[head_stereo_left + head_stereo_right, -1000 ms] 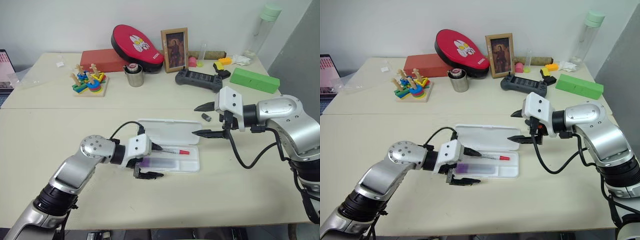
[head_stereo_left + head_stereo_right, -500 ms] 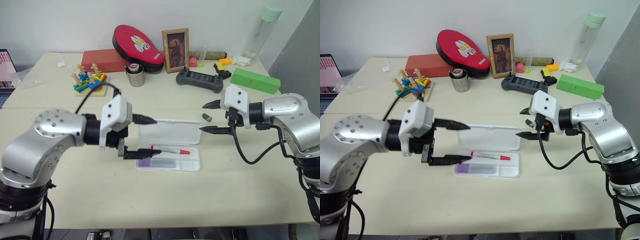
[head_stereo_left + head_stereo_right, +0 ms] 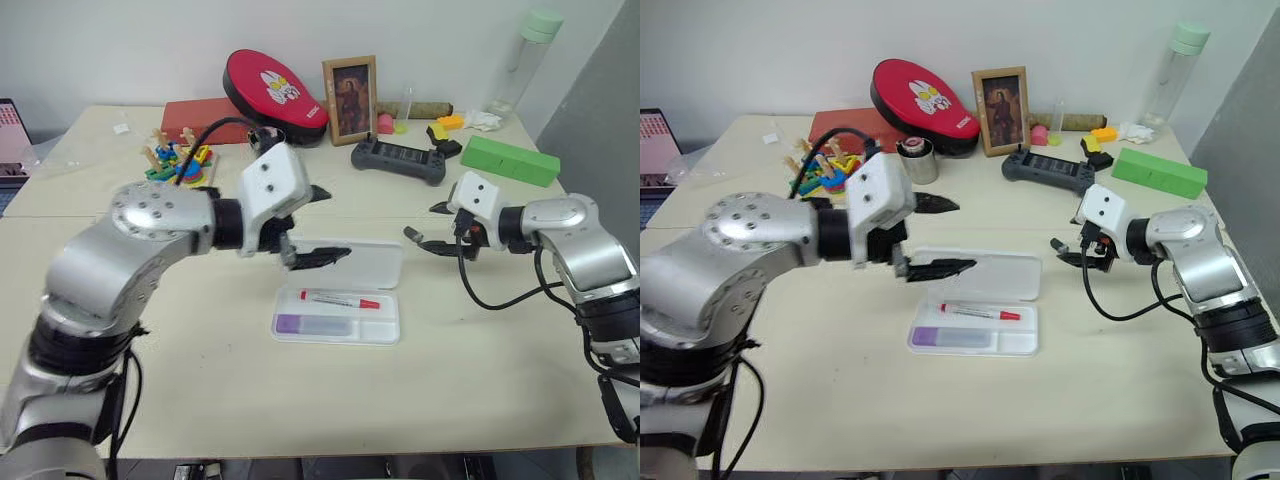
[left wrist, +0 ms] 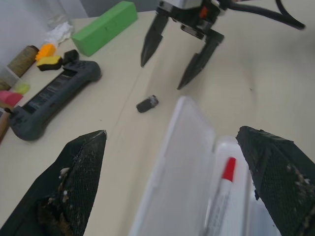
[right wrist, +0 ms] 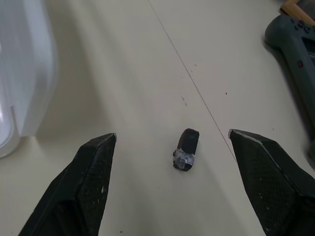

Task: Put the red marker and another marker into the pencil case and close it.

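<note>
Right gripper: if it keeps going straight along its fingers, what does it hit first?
Likely the small black object on the table: it lies between the open right gripper fingers' line, just ahead. Past it sits the pencil case lid. Depth is uncertain.

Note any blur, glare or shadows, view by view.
Eye views: even light, no glare, soft shadow under the left gripper. Left wrist view: the near fingers and the pencil case blurred. Right wrist view: small dark object fairly sharp, fingers soft.

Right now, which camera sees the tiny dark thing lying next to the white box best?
The right wrist view: the small dark cylinder with a grey end lies big and unblocked between the fingers. The left wrist view shows it smaller beyond the open white plastic pencil case. Both eye views show just a speck.
</note>
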`<state>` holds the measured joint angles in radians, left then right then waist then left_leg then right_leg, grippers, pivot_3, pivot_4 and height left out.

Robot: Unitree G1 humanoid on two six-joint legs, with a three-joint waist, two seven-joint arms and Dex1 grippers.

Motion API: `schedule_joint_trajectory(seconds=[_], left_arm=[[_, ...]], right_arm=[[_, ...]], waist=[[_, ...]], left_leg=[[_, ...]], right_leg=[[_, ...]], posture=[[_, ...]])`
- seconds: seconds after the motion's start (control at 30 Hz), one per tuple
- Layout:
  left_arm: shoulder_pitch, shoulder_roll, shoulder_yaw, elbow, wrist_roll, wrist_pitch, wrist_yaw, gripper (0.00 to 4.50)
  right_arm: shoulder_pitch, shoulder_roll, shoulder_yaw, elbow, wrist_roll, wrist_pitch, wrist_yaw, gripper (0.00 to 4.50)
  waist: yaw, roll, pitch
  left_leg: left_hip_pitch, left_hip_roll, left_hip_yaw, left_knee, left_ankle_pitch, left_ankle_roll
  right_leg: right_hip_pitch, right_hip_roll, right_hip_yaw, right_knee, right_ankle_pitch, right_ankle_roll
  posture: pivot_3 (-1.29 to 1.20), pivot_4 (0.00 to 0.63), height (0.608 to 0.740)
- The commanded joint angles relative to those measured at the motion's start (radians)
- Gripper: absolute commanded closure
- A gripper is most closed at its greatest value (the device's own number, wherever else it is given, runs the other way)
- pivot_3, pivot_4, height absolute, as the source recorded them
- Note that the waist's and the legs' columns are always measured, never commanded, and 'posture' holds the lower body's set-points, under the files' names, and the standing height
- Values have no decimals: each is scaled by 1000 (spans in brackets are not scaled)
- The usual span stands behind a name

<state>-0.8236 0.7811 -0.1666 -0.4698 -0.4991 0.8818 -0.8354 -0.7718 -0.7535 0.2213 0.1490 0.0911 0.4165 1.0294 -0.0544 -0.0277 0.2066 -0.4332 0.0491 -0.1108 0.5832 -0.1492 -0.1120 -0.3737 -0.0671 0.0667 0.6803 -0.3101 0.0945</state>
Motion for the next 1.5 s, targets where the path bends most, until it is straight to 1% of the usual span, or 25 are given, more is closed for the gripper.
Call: schedule_joint_trajectory(seconds=[0.03,0.13,0.37,0.6,0.73,1.4,1.47,1.5], left_arm=[[-57,-4,-43,42,82,-41,13,9],[-73,13,-86,82,146,-87,-8,9],[-76,22,-105,128,219,-141,-42,9],[-61,13,-86,118,237,-137,-56,9],[-55,16,-81,102,234,-125,-65,9],[-39,19,-70,85,243,-100,-65,9],[-40,18,-69,87,244,-101,-64,0],[-40,18,-69,87,244,-101,-64,0]], right_arm=[[-43,34,-12,57,-20,-26,-22,659],[-60,68,-6,125,-36,-45,-36,659],[-97,126,-11,243,-54,-73,-37,659],[-155,198,-4,465,-99,-137,-68,659],[-167,221,-12,536,-111,-153,-69,659],[-223,268,-56,713,-108,-151,-102,659],[-222,268,-56,720,-113,-154,-101,1025],[-221,268,-56,722,-115,-156,-102,1126]], waist=[[-4,0,0],[-5,1,0],[-3,1,0],[-5,1,0],[-5,1,1],[-6,1,1],[-6,1,1],[-6,1,0]], left_leg=[[0,0,0,0,0,0],[0,0,0,0,0,0],[0,0,0,-1,0,0],[0,0,0,0,0,0],[0,0,0,-1,0,0],[0,0,0,0,0,0],[0,0,0,0,0,0],[0,0,0,0,0,0]], right_leg=[[0,0,0,0,0,0],[0,0,0,0,0,0],[0,0,0,0,0,0],[0,0,0,0,0,0],[0,0,0,0,0,0],[0,0,0,1,0,0],[0,0,0,1,0,0],[0,0,0,1,0,0]], posture=[[0,150,740],[0,150,740],[0,150,740],[0,150,740],[0,150,740],[0,150,740],[0,150,740],[0,150,740]])
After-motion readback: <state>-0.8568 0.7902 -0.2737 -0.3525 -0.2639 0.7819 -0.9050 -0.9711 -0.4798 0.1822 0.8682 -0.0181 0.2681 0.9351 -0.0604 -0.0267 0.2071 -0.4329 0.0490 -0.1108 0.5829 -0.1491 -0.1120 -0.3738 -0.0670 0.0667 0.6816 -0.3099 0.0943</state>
